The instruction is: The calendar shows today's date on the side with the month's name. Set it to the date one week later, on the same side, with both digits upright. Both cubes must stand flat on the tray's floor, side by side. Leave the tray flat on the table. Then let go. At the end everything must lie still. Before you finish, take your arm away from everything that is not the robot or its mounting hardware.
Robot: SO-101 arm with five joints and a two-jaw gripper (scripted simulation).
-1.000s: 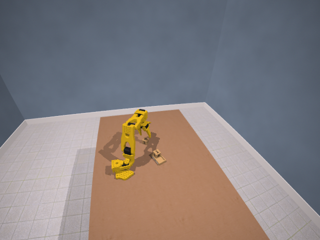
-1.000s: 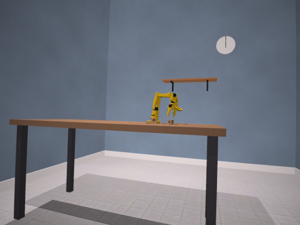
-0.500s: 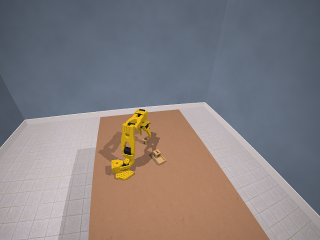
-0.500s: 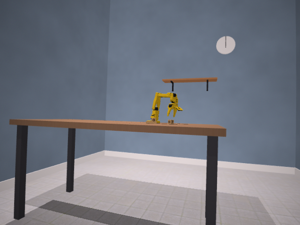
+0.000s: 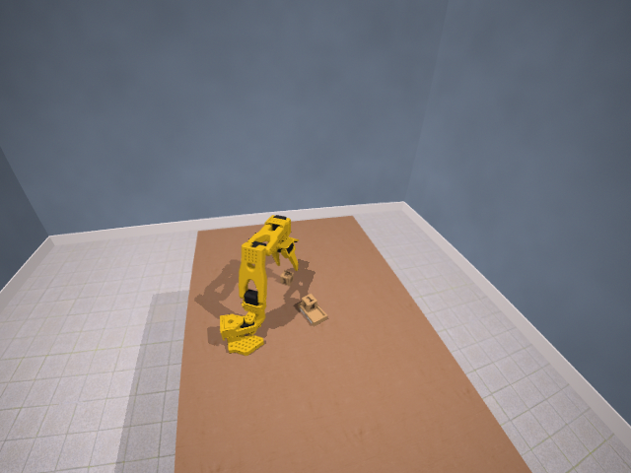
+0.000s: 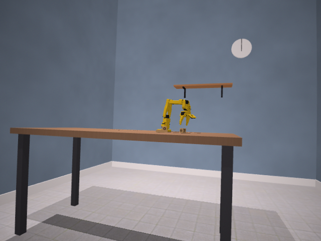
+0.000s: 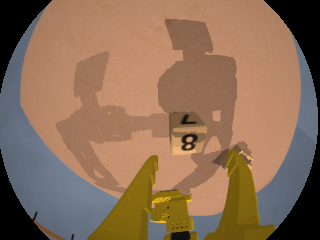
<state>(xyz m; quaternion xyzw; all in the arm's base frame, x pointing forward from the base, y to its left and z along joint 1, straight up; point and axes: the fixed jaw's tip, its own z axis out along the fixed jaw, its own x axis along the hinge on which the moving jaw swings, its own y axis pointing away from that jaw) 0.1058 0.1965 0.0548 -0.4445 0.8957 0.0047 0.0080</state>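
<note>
The end effector is partly open and holds nothing. It hangs above the loose cube, with space between the fingertips and the wood. This cube sits on the brown surface, outside the tray. The wrist view shows an 8 and part of a 7 on it.

The little wooden tray lies on the surface, nearer and a bit to the right of the loose cube in the top view. The other cube is at the tray's far end, with a 1 on top and a 0 on one side. The near part of the tray has room beside that cube. I cannot read the month's name.

The yellow arm's base stands left of the tray, close to the left edge of the surface. The tray and its cube are close to the base, so they could get in the way of a low swing. Much more of the surface reaches out to the right and near side. The far edge is close to the wall. Up on the wall are a shelf and a round clock, both higher than the arm.
</note>
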